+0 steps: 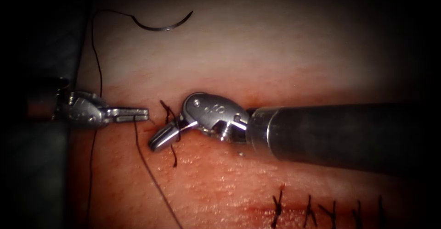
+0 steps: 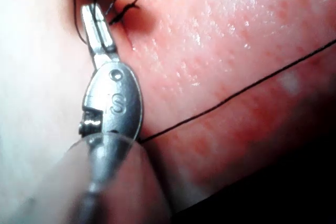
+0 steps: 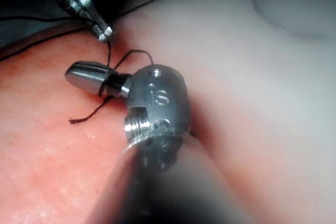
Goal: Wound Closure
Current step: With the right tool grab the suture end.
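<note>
Left tool (image 1: 131, 114) has its jaws closed on the thread (image 1: 151, 178), left of the cut. Right tool (image 1: 164, 137) sits just beside it, jaws closed but empty, with the thread looped around them. Needle (image 1: 163, 25) lies free on the tissue (image 1: 275, 50), far up, lying sideways, nearer the left tool.

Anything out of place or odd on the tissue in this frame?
The needle lies loose on the tissue, held by neither tool and not in the tissue, above the cut. The left pincer is shut on the thread; the right pincer is shut on nothing, with thread looped around its jaws. Otherwise nothing stands out.
</note>
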Robot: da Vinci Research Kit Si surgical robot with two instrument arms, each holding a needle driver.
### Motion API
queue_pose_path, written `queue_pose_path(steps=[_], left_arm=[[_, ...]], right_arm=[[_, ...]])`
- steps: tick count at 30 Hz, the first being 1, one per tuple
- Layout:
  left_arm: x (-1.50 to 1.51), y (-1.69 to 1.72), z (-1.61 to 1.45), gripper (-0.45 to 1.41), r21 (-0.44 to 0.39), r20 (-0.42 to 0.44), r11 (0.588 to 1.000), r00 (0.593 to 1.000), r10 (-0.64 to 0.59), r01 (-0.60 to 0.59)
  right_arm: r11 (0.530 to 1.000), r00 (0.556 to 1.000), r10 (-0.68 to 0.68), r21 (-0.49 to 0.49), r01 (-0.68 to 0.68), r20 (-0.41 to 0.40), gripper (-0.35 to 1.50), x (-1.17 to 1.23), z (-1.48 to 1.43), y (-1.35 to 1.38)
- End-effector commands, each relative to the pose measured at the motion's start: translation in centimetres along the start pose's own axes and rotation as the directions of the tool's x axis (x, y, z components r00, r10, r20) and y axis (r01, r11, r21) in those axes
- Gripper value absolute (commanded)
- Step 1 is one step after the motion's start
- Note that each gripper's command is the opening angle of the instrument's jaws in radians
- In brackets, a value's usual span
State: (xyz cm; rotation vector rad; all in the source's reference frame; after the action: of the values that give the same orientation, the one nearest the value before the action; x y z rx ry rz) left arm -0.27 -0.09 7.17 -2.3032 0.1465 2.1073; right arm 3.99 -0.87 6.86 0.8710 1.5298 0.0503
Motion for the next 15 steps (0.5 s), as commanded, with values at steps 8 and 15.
queue_pose_path(steps=[8, 15], left_arm=[[-0.10, 0.01, 0.04, -0.45, -0.003, 0.000, 1.000, 1.000, -0.013, 0.013], [-0.11, 0.05, 0.00, -0.45, -0.003, 0.006, 1.000, 1.000, -0.021, 0.021]], right_arm=[[0.996, 0.992, -0.077, 0.057, 0.072, 0.099, 1.15, 0.06, 0.14, -0.07], [0.988, 0.970, -0.128, 0.115, 0.106, 0.207, 1.16, -0.01, 0.15, -0.16]])
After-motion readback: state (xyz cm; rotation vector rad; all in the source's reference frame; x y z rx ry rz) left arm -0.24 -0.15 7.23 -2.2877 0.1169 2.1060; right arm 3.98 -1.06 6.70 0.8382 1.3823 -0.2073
